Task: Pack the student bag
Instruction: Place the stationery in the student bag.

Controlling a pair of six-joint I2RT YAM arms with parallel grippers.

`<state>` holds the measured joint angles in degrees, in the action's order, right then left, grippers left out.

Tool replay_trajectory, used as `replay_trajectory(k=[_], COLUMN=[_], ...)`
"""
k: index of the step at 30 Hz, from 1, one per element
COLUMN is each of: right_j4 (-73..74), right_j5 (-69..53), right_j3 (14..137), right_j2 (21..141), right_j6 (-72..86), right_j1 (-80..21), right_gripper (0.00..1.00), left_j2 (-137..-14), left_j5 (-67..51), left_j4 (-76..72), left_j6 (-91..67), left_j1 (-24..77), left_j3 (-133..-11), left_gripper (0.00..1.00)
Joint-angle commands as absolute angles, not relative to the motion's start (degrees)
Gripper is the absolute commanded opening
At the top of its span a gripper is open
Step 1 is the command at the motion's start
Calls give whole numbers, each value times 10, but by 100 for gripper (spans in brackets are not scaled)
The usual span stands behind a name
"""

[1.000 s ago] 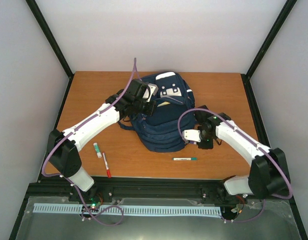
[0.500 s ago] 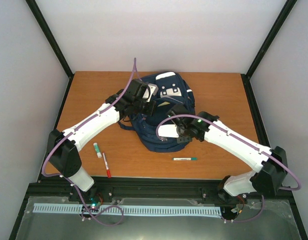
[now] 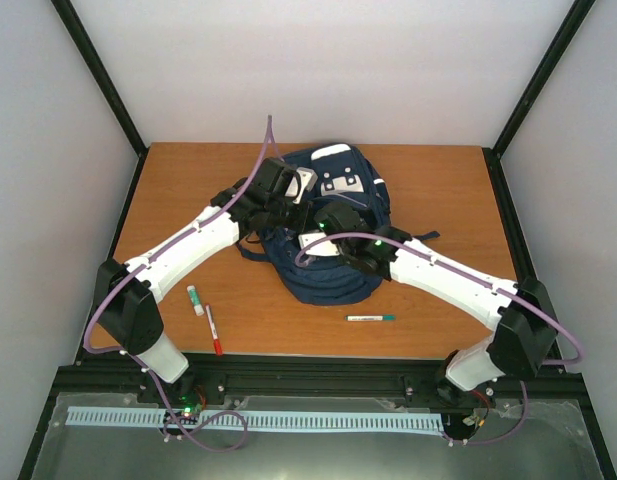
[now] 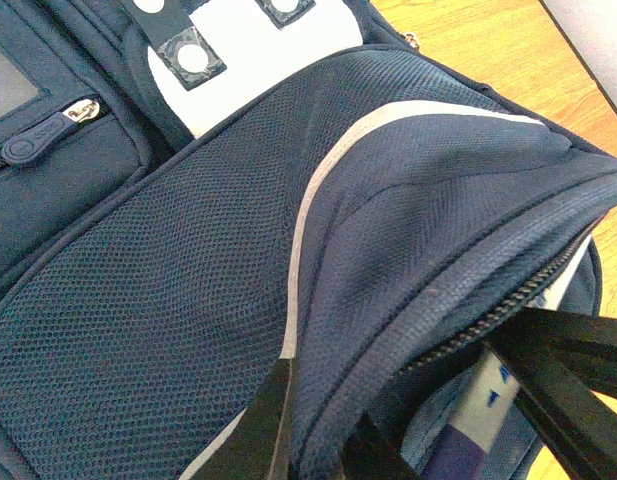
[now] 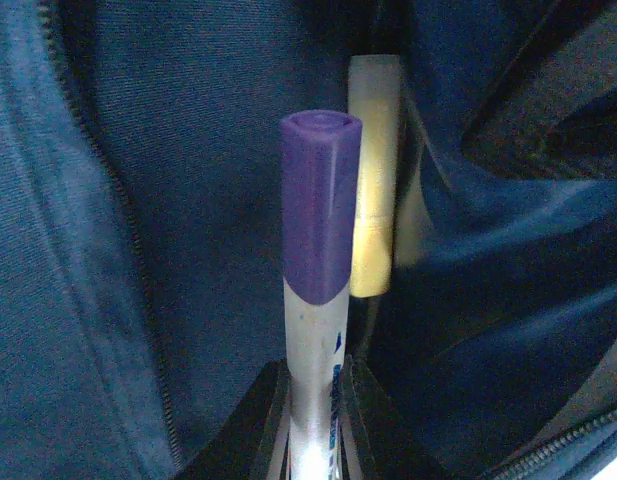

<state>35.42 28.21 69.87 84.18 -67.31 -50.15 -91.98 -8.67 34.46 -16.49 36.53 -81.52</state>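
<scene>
- We see the student bag lying on the wooden counter, toward the far middle, its front side up and its white patches facing the camera above
- The left end effector is clamped on the zippered edge of the bag's mesh front panel; it pinches the fabric between its two fingers and holds it raised, so the opening under it gapes
- The right end effector is closed around the white barrel of a marker with a purple cap
- In the right wrist view we find the marker inside the bag's dark blue interior, cap pointing away from the wrist, with a zipper line running down the left side
- Just beside the cap, a pale yellow pen-like thing sits against the lining
- From above, we see the right arm reaching over the near part of the bag, its wrist close to the left one
- On the counter left of the bag lie a green-capped stick and a red pen, near each other; a teal-tipped pen lies in front of the bag, apart from it
</scene>
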Motion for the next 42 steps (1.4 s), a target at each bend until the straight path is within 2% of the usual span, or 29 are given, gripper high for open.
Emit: replay_trajectory(k=[1, 4, 8, 11, 27, 35, 42], right_j4=[268, 248, 237, 238, 317, 472, 524], right_j5=[331, 326, 323, 318, 275, 103, -16], right_j3=[679, 674, 672, 671, 663, 721, 660], right_j2=[861, 869, 879, 877, 825, 765, 713], right_j6=[-729, -733, -726, -721, -631, -487, -437], right_j1=[-505, -504, -502, -502, -496, -461, -418], right_gripper=[6, 7, 18, 21, 27, 29, 32], left_j2=[-891, -890, -890, -888, -887, -891, -892], left_j5=[-116, -115, -113, -113, -112, -112, -114], left_j4=[318, 320, 320, 320, 320, 321, 320], left_j6=[-190, -190, -190, -190, -190, -190, -191], left_j1=[360, 360, 360, 360, 360, 360, 360], left_j3=[-860, -860, -860, -860, -860, -860, -859], left_gripper=[2, 2, 2, 2, 2, 2, 2])
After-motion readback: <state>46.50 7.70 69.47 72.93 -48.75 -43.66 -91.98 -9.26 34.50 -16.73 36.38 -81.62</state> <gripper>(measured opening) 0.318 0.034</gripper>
